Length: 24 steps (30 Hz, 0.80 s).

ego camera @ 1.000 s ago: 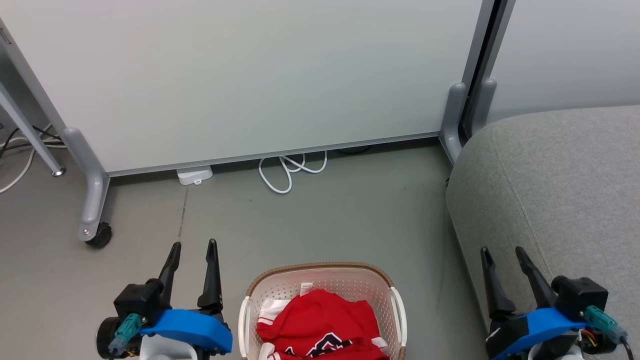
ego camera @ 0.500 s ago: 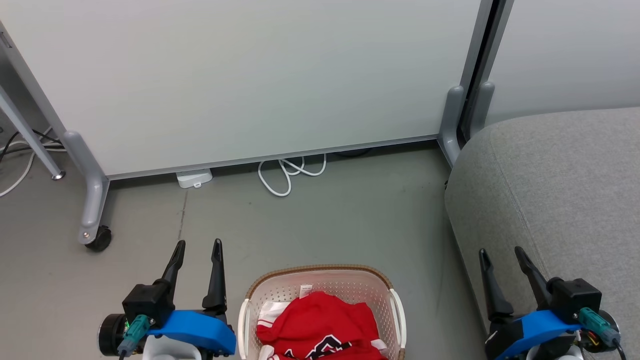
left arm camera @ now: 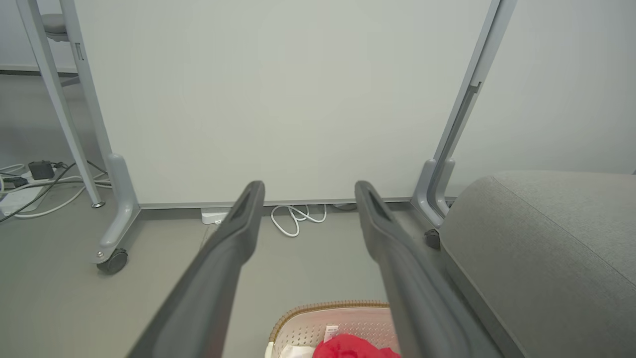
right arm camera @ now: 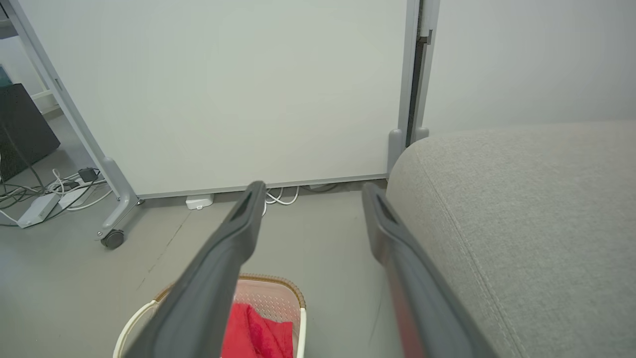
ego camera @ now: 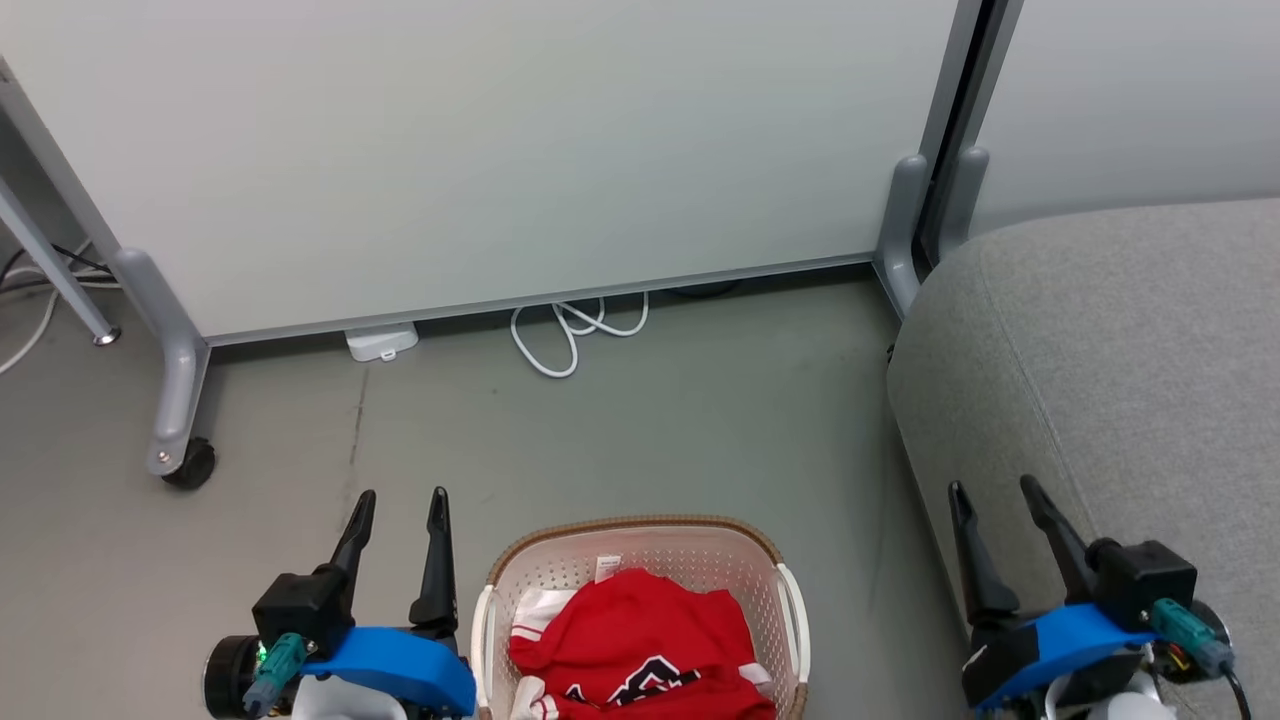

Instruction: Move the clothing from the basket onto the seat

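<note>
2 grippers, both empty, and no garment is lifted yet. The left gripper [ego camera: 402, 495] hangs just left of the basket [ego camera: 630, 523] with its jaws spread wide. The right gripper [ego camera: 991, 485] shows well off to the right, against the near side of the seat, jaws spread just as wide. Between them the clothing [ego camera: 640, 630] lies heaped in the basket, a red jersey on top and a white cloth piece [ego camera: 540, 605] tucked at its left. This looks like the opening step, the reach for garment 1. The next move calls for 1 arm to swing inward, dip over the rim and pinch a fold high on the red heap. Further out, the seat [ego camera: 1120, 350] stands near the basket on the right, and beyond it a white cable [ego camera: 570, 335] loops under the partition panel [ego camera: 500, 150].
</note>
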{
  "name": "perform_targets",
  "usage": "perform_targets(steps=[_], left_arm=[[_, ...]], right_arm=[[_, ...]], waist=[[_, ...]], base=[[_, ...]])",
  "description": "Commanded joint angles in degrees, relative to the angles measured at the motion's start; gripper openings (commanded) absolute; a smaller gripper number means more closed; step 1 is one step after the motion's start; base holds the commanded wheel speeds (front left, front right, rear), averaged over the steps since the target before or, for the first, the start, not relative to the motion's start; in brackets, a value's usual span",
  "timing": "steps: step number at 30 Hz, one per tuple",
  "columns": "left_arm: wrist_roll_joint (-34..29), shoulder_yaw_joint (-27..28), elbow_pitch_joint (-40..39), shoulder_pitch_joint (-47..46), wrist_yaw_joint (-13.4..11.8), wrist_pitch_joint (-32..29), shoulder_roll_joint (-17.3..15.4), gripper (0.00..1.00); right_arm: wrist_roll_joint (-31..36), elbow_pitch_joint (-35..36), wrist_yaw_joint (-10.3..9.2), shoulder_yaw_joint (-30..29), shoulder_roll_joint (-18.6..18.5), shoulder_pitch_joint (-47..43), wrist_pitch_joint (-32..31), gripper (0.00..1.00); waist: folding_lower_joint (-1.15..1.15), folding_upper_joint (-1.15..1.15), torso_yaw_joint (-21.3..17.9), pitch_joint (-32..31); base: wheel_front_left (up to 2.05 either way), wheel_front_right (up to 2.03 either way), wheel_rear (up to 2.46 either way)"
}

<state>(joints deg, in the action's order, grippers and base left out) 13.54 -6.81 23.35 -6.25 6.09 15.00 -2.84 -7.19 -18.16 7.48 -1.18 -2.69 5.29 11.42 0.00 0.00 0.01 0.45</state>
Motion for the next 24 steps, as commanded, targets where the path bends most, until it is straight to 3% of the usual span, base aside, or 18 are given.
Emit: perform_targets(steps=[1,15,24], left_arm=[[0.2,-0.3,0.2,-0.7,0.1,0.3,-0.1,1.0],[-1.7,-3.7,9.5,-12.6,0.9,0.2,-0.9,1.0],[-3.6,-8.1,19.8,-22.4,1.3,-1.1,-2.5,1.0]], right_arm=[[-0.2,0.4,0.03,0.2,-0.4,1.3,0.0,1.0],[0.6,6.0,0.03,3.7,-0.3,14.0,1.0,1.0],[-1.1,6.3,0.03,7.5,-0.3,21.4,2.9,1.0]], waist=[[0.0,0.0,-0.6,1.3],[0.0,0.0,-7.1,23.2],[0.0,0.0,-11.9,35.2]], base=[[0.0,0.0,0.0],[0.0,0.0,0.0],[0.0,0.0,0.0]])
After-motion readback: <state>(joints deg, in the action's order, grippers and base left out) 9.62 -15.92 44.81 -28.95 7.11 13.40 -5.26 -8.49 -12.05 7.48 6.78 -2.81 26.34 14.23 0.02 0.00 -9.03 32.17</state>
